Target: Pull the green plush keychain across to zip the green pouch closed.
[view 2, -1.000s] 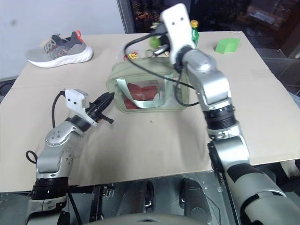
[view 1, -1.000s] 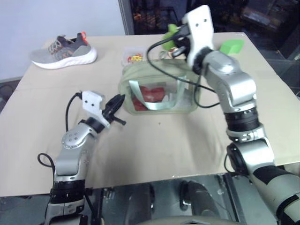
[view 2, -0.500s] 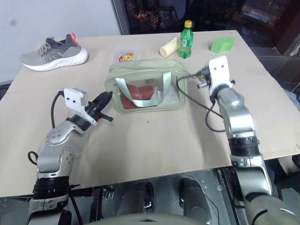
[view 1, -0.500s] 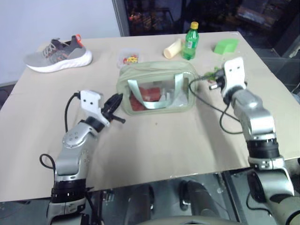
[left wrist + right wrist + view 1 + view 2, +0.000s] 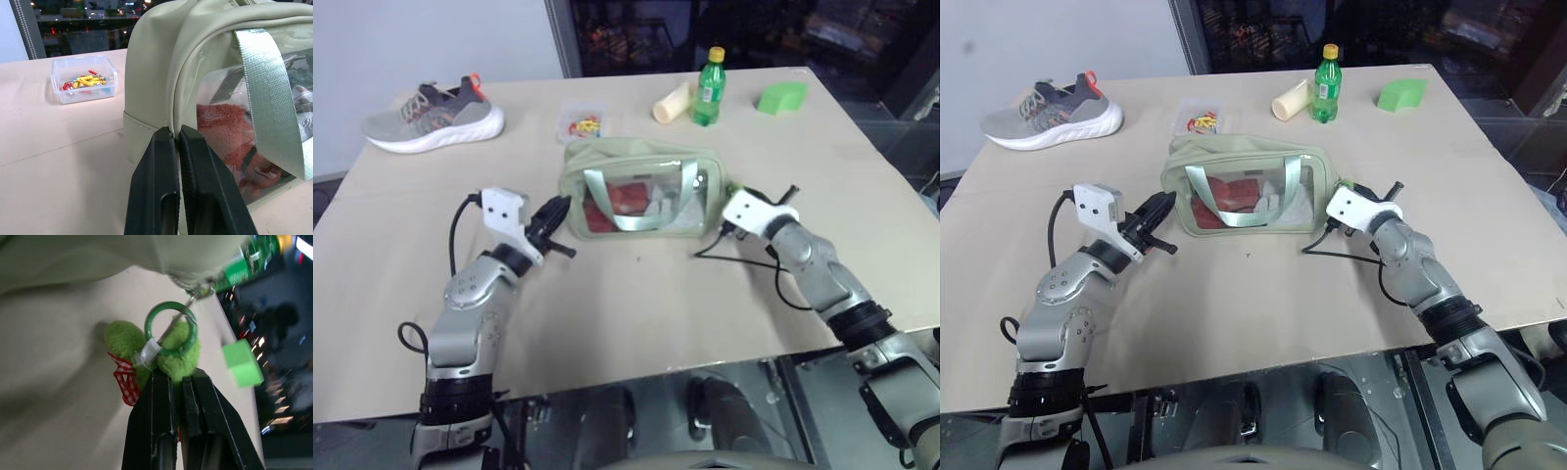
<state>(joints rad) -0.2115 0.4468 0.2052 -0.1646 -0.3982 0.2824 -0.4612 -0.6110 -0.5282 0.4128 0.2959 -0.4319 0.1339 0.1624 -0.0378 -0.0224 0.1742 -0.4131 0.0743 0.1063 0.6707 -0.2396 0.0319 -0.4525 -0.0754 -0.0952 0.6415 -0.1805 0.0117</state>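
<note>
The green pouch [image 5: 636, 162] stands on the tan table, with reddish contents behind its clear front. My left gripper [image 5: 558, 212] is at its left end, and in the left wrist view the left gripper [image 5: 175, 131] is shut on the pouch's [image 5: 156, 68] end seam. My right gripper [image 5: 1349, 188] lies low against the pouch's right end. In the right wrist view the right gripper [image 5: 176, 374] is shut on the green plush keychain [image 5: 124, 340]. The keychain hangs by a green ring [image 5: 169, 328] from the pouch's zipper pull and carries a red checked ribbon.
Behind the pouch are a clear box of coloured bits [image 5: 580, 122], a cream cylinder [image 5: 672, 101], a green bottle with a yellow cap [image 5: 708, 86] and a green block [image 5: 781, 96]. A grey shoe [image 5: 435, 108] lies far left. A black cable [image 5: 729, 245] trails on the table beside my right arm.
My right arm has swung down from above the pouch to the pouch's right end, rolling its wrist, with the keychain still held. The left gripper has stayed at the left end.
</note>
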